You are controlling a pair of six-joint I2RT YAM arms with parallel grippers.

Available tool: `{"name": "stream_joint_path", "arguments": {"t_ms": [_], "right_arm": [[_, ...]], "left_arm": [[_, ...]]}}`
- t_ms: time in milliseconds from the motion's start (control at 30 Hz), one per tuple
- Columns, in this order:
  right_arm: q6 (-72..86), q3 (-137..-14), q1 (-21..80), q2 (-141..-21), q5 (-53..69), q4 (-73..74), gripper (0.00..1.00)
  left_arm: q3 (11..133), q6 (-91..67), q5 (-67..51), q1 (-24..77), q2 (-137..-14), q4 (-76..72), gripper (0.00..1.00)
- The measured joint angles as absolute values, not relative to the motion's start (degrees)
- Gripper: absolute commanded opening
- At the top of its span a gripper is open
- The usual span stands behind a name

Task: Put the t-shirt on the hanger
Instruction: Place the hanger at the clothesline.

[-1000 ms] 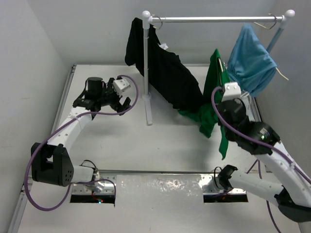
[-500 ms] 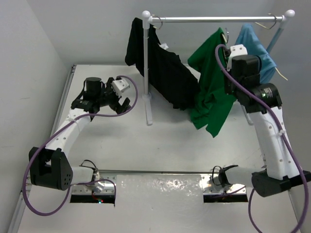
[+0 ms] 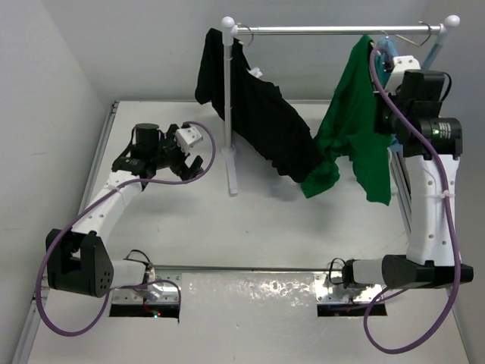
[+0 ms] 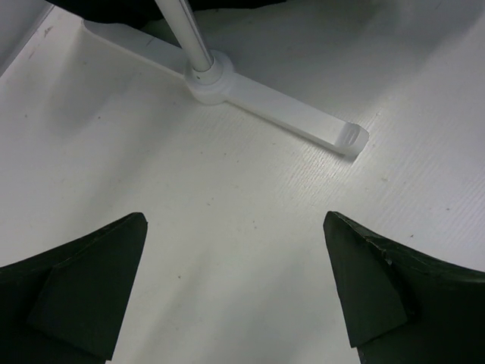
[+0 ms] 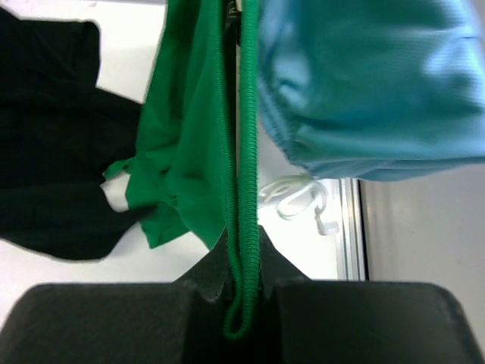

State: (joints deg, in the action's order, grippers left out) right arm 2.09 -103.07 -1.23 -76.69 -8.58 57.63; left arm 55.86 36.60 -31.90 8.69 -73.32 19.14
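Note:
The green t-shirt (image 3: 356, 129) hangs from my right gripper (image 3: 381, 62), high up just under the right end of the rail. Its lower edge drapes toward the black garment. In the right wrist view my gripper (image 5: 242, 265) is shut on a ribbed green edge of the t-shirt (image 5: 189, 129). I cannot make out the cream-white hanger; the shirt and my arm cover that spot. My left gripper (image 3: 186, 163) is open and empty, low over the table at the left. In its wrist view (image 4: 235, 220) only bare table lies between the fingers.
A white rack with post (image 3: 229, 98) and rail (image 3: 318, 30) stands at the back, its foot (image 4: 288, 114) ahead of my left gripper. A black garment (image 3: 258, 114) hangs on it. A light-blue garment (image 5: 371, 83) hangs beside the shirt. A thin white looped piece (image 5: 292, 193) lies below.
My right arm has swung up and to the right, lifting the green t-shirt a little higher, to the rail's right end. My left arm has barely moved.

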Motion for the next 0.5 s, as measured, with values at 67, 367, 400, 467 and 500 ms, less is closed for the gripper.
{"name": "stream_joint_path", "arguments": {"t_ms": [67, 367, 400, 467, 500], "right_arm": [[1.89, -104.49, -3.55, -76.86, -7.07, 58.0, 0.0], [1.5, -112.75, -6.28, -79.99, -6.17, 61.34, 0.0], [1.48, -112.71, -6.28, -79.66, -6.07, 61.6, 0.0], [1.5, -110.78, -6.31, -77.6, -5.19, 61.54, 0.0], [1.52, -108.71, -6.31, -75.66, -3.99, 61.67, 0.0]], "left_arm": [[55.77, 36.8, -31.62, 8.69, -73.32, 19.22, 0.99], [55.77, 37.1, -31.18, 8.69, -73.32, 19.22, 0.99], [55.77, 37.15, -31.14, 8.69, -73.32, 19.2, 0.99], [55.77, 37.23, -31.09, 8.69, -73.32, 19.2, 0.99], [55.77, 37.23, -31.09, 8.69, -73.32, 19.18, 0.99]]}}
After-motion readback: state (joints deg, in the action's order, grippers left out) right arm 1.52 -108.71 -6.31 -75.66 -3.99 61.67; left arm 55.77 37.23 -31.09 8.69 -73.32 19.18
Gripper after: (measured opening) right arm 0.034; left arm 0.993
